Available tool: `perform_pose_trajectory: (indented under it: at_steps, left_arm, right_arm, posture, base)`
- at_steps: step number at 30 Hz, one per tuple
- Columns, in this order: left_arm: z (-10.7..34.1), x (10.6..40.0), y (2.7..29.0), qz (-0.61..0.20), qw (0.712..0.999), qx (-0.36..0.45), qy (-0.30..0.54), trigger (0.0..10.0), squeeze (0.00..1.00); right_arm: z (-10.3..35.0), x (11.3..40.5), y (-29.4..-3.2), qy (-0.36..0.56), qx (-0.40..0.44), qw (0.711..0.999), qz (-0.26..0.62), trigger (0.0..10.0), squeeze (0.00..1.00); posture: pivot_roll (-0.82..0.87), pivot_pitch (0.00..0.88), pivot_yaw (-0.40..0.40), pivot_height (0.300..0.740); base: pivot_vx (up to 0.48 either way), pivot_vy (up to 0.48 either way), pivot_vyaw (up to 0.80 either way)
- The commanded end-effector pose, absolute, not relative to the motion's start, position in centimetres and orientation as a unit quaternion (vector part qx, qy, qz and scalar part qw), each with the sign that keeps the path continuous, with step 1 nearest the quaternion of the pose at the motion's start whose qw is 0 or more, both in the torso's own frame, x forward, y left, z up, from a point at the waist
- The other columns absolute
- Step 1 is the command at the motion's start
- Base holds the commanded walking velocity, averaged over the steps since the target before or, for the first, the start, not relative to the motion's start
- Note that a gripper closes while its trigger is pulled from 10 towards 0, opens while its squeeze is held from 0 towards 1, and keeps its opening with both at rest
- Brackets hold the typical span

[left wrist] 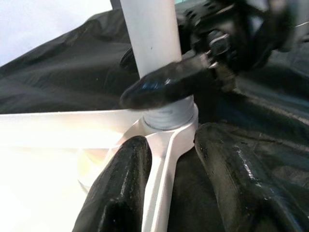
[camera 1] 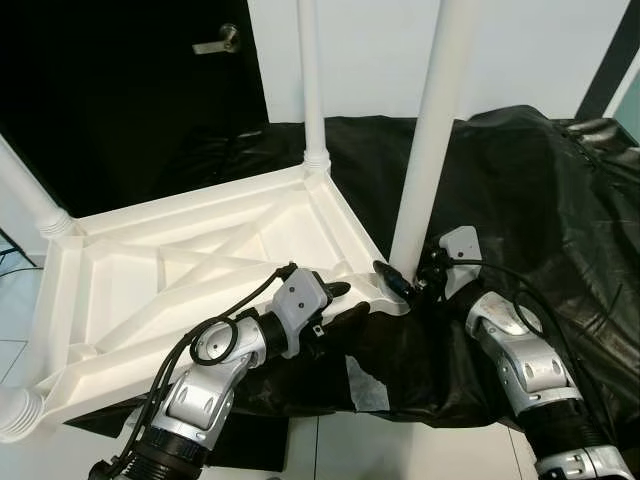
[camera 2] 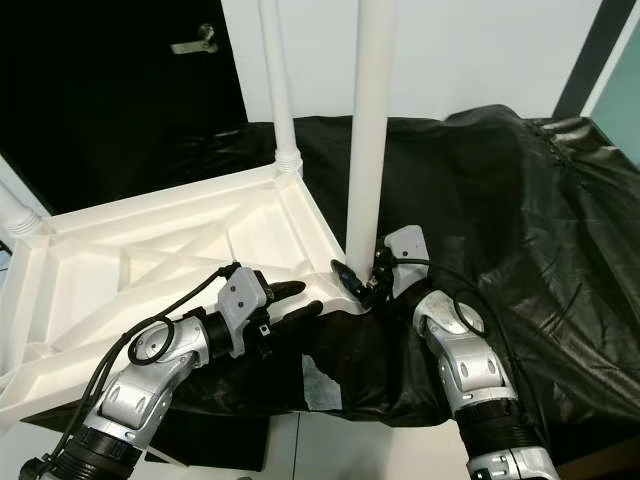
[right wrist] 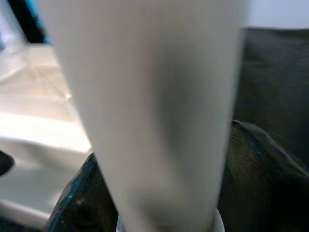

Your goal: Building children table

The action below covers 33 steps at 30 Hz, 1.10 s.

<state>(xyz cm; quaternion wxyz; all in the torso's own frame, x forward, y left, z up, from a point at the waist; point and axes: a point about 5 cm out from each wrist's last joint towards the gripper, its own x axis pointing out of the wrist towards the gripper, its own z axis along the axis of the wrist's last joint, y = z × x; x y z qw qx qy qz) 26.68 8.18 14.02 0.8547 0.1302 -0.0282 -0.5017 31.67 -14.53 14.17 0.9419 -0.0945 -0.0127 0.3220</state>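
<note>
A white children's table lies upside down, its ribbed underside (camera 1: pixel 200 250) facing up on a black sheet. The near corner's leg (camera 1: pixel 430 130) stands upright in its socket. My right gripper (camera 1: pixel 405 280) is shut on that leg's base; in the right wrist view the leg (right wrist: pixel 145 106) sits between the two fingers (right wrist: pixel 256 179). My left gripper (camera 1: pixel 345 303) is open at the table's rim (left wrist: pixel 164 159) just beside that corner, one finger (left wrist: pixel 120 193) on each side of it. Another leg (camera 1: pixel 311 80) rises at the far corner.
Two more legs stick out at the left corners, one (camera 1: pixel 30 195) near the back and one (camera 1: pixel 15 410) at the front. A crumpled black sheet (camera 1: pixel 530 190) covers the surface to the right. Behind stands a dark door with a handle (camera 1: pixel 217 42). Tiled floor (camera 1: pixel 330 450) lies below.
</note>
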Motion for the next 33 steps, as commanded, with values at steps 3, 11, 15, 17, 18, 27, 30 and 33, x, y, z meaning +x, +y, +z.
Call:
perform_pose_trajectory:
  at_steps: [3,11,15,17,18,27,30,33]
  left_arm:
    - [13.7,26.5,8.4,-0.494,0.859,0.132,-0.029,10.0,0.0]
    - [12.4,25.6,8.5,-0.492,0.86,0.136,-0.014,10.0,0.0]
    - [12.3,25.6,8.5,-0.489,0.862,0.134,-0.012,10.0,0.0]
    - [12.3,25.7,8.4,-0.488,0.863,0.133,-0.012,10.0,0.0]
    - [12.3,25.7,8.4,-0.488,0.863,0.133,-0.012,10.0,0.0]
    - [12.3,25.9,8.5,-0.486,0.864,0.131,-0.011,10.0,0.0]
    - [12.3,26.0,8.6,-0.485,0.864,0.133,-0.011,10.0,0.0]
    - [12.3,26.2,8.7,-0.484,0.865,0.135,-0.011,10.0,0.0]
  right_arm:
    - [13.9,32.1,-14.0,-0.006,-0.107,0.93,0.352,10.0,0.0]
    - [12.9,32.0,-12.9,0.009,-0.117,0.909,0.401,0.0,0.0]
    - [12.4,31.7,-13.5,0.015,-0.104,0.923,0.369,0.0,0.0]
    - [12.1,31.6,-13.8,0.017,-0.095,0.934,0.345,0.0,0.0]
    - [12.1,31.6,-13.8,0.017,-0.095,0.934,0.345,0.0,0.0]
    - [11.2,31.3,-13.8,0.02,-0.074,0.973,0.217,10.0,0.0]
    - [10.6,31.0,-13.5,0.029,-0.056,0.987,0.15,10.0,0.0]
    - [10.3,30.7,-13.2,0.033,-0.043,0.994,0.099,10.0,0.0]
  posture:
    - [-0.03,0.0,0.019,0.74]
    - [-0.01,0.0,0.006,0.74]
    - [-0.02,0.0,0.013,0.74]
    - [-0.03,0.0,0.018,0.74]
    - [-0.03,0.0,0.018,0.74]
    - [-0.04,0.0,0.035,0.74]
    - [-0.05,0.0,0.036,0.74]
    - [-0.05,0.0,0.037,0.74]
  base:
    - [0.0,0.0,0.0]
    - [0.0,0.0,0.0]
    - [0.0,0.0,0.0]
    - [0.0,0.0,0.0]
    - [0.0,0.0,0.0]
    - [0.0,0.0,0.0]
    - [0.0,0.0,0.0]
    - [0.0,0.0,0.0]
